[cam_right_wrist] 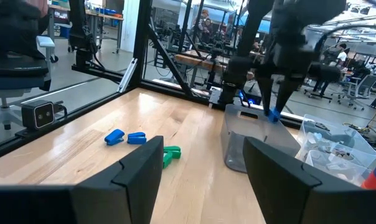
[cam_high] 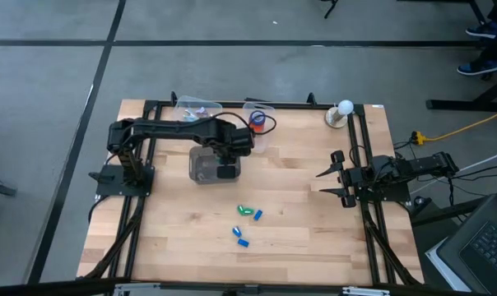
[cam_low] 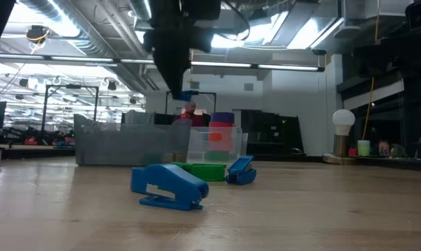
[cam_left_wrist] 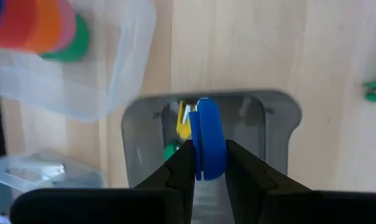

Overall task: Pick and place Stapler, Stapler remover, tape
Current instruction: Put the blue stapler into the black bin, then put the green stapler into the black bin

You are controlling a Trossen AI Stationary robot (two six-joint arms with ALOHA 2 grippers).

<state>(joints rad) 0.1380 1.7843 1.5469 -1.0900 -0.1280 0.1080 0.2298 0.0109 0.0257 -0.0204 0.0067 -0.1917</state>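
Now the left gripper [cam_left_wrist: 203, 163] hangs over the grey bin [cam_left_wrist: 275, 118], fingers clamped on a blue stapler [cam_left_wrist: 208, 137]; placing is in hand; next, release into it; right gripper [cam_high: 329, 182] waits open at the bench's [cam_high: 314, 247] right edge.

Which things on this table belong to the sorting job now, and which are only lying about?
Job in hand:
- blue stapler held in the left gripper over the grey bin
- loose blue and green staplers on the table
- tape rolls in the clear container

Lying about:
- white bulb lamp
- right gripper, waiting, open
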